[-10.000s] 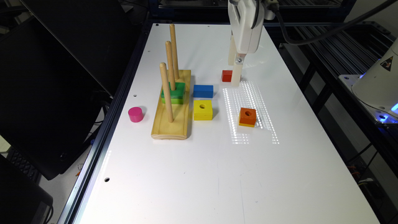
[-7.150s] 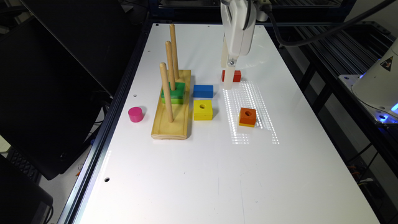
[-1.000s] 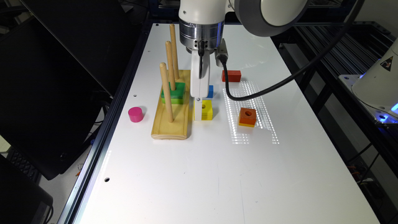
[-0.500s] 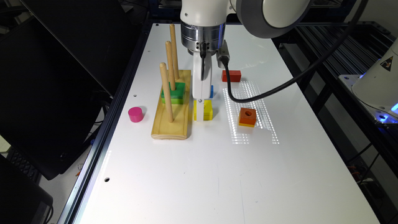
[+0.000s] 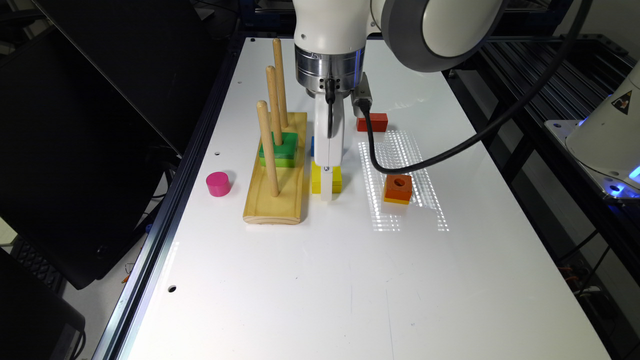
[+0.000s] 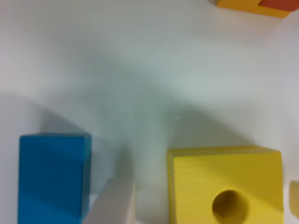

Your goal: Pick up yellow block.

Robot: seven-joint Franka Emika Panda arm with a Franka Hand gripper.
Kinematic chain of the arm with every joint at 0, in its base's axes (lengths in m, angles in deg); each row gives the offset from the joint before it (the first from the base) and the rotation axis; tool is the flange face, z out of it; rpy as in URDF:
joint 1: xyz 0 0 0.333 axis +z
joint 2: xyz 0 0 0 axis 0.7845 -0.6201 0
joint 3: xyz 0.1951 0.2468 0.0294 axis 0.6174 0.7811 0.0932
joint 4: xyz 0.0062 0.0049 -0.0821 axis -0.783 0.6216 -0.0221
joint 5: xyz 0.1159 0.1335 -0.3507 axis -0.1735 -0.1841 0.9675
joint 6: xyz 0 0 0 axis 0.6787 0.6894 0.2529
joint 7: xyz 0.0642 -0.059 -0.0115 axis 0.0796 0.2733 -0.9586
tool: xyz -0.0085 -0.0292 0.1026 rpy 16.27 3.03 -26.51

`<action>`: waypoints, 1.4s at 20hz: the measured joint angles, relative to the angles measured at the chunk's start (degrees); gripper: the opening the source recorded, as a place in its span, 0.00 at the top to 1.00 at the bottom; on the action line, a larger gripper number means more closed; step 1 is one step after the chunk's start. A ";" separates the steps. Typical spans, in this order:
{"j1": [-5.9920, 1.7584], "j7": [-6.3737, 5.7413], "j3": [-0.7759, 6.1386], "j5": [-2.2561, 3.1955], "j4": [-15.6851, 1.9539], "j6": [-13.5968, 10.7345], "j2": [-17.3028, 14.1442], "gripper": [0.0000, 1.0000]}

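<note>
The yellow block [image 5: 337,179] is a bright square with a round hole in its top [image 6: 224,186]. It lies on the white table just at the exterior view's right of the wooden peg base. My gripper [image 5: 326,187] has come down at a slant over it and hides its middle in the exterior view. In the wrist view my gripper [image 6: 204,199] is open around the block. One finger [image 6: 113,205] stands in the gap between the yellow block and the blue block [image 6: 52,175]. The other finger [image 6: 294,192] shows beside the block's opposite side. Small gaps remain on both sides.
The wooden base [image 5: 275,200] carries three upright pegs, with a green and lime block [image 5: 280,147] on the middle one. A pink cylinder [image 5: 218,183], an orange holed block [image 5: 398,188] and a red block [image 5: 372,121] lie around. The black cable [image 5: 400,167] loops beside the gripper.
The gripper has come lower over the yellow block, its tip now down at table level beside the block. No block has moved.
</note>
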 joint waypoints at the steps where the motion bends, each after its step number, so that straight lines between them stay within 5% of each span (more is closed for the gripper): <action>1: 0.00 0.00 0.00 0.00 0.00 0.00 0.00 0.00; 28: 0.48 -0.18 -0.10 0.13 -1.05 1.03 -1.58 0.00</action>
